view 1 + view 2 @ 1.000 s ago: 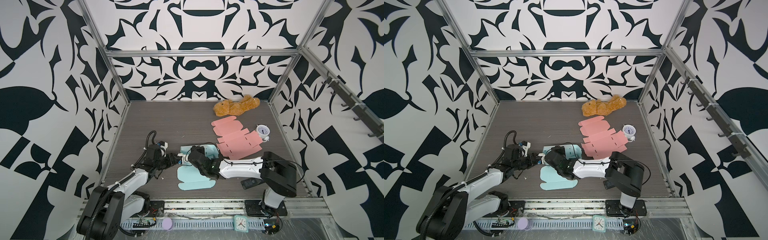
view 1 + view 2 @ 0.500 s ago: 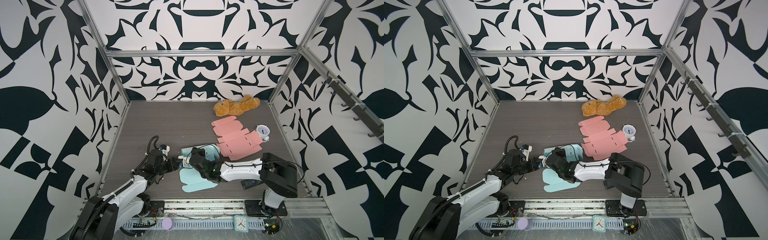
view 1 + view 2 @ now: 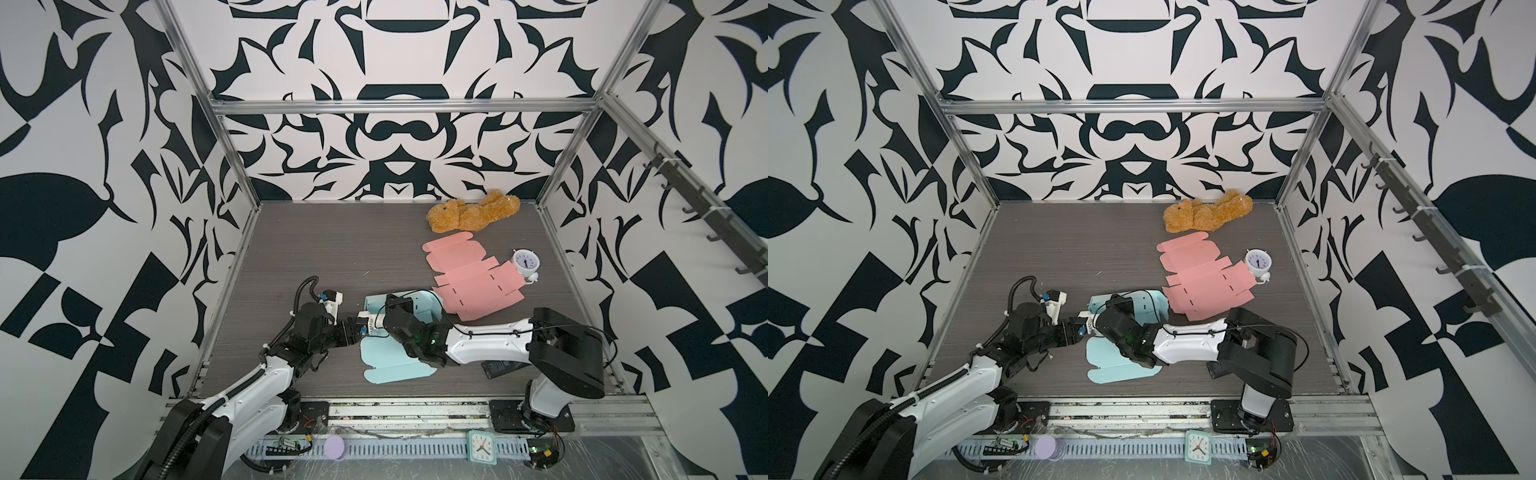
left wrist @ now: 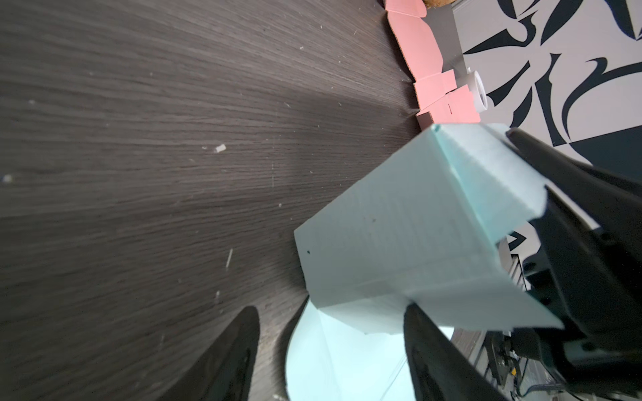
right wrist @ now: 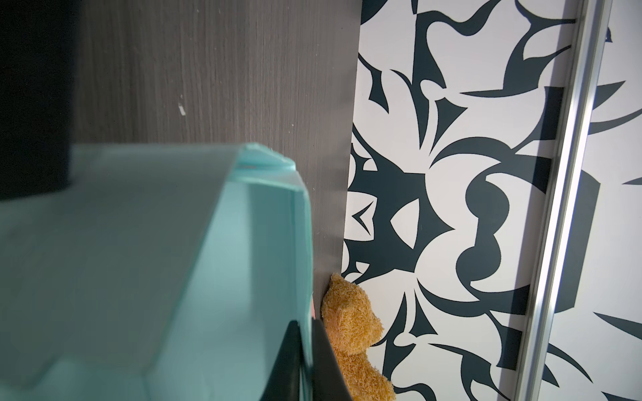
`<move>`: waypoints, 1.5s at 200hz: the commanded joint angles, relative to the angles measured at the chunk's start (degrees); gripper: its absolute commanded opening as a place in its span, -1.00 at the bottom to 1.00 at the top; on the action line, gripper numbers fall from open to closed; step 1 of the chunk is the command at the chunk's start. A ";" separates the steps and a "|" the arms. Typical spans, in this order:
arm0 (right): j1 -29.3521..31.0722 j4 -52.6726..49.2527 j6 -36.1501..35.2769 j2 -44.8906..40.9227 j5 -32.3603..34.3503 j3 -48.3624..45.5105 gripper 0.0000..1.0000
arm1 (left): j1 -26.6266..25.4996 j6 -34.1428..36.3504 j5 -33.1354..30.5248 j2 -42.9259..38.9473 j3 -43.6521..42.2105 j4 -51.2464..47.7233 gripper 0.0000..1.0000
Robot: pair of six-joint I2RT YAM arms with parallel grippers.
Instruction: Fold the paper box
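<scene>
The left pincer (image 4: 330, 312) has spread wider, its jaws now apart beside the half-raised blue paper box (image 3: 388, 365) near the front of the surface (image 3: 332, 249). The right pincer (image 5: 307, 335) is clamped on one upright wall.

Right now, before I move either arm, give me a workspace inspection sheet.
Surface: dark wood-grain tabletop, small specks.
Job's things: light blue paper box, partly folded; flat pink paper box blank beyond it.
Clutter: brown teddy bear at back wall; white alarm clock beside the pink blank; black flat device by right arm's base.
Grippers: left gripper open at the box's corner; right gripper shut on a box wall.
Cables: black corrugated hose arches over left wrist; thin black cable along right forearm.
Surroundings: black-and-white patterned walls, aluminium frame.
</scene>
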 commanded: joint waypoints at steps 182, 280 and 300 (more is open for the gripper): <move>-0.34 -0.85 6.80 -2.32 -2.49 0.21 -0.78 | -1.09 7.77 -0.16 27.80 0.51 39.72 0.16; -24.63 -39.26 39.58 -5.22 -41.52 19.84 0.63 | -1.07 5.24 1.93 24.62 0.05 37.90 0.13; -28.58 -45.28 40.32 -0.62 -47.65 25.09 0.68 | -1.09 4.53 2.51 24.09 0.00 38.16 0.14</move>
